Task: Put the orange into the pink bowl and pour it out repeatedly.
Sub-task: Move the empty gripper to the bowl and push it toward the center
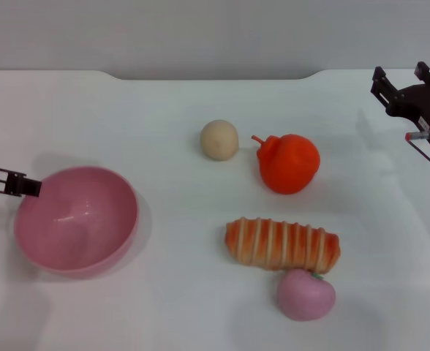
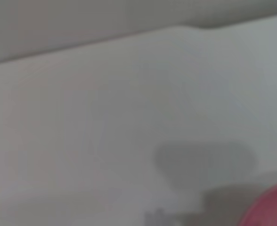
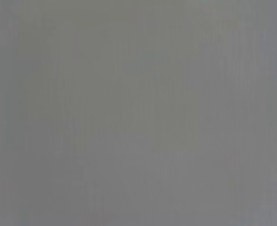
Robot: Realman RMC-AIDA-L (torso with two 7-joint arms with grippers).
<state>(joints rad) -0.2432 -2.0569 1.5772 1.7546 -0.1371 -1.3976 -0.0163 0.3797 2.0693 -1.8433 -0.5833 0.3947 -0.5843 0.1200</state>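
Observation:
The orange (image 1: 288, 162) lies on the white table right of centre, its curled stem pointing left, and nothing touches it. The pink bowl (image 1: 76, 219) stands at the left with its hollow facing up and nothing inside. My left gripper (image 1: 26, 186) comes in from the left edge and is open above the bowl's upper-left rim. A sliver of the pink bowl (image 2: 272, 207) shows in the left wrist view. My right gripper (image 1: 401, 74) hangs open at the far right, well clear of the orange. The right wrist view is plain grey.
A beige ball (image 1: 219, 139) sits just left of the orange. An orange-and-cream striped bread (image 1: 282, 245) lies in front of the orange, with a small pink peach-like fruit (image 1: 305, 294) against its near side. The table's far edge (image 1: 215, 73) runs along the back.

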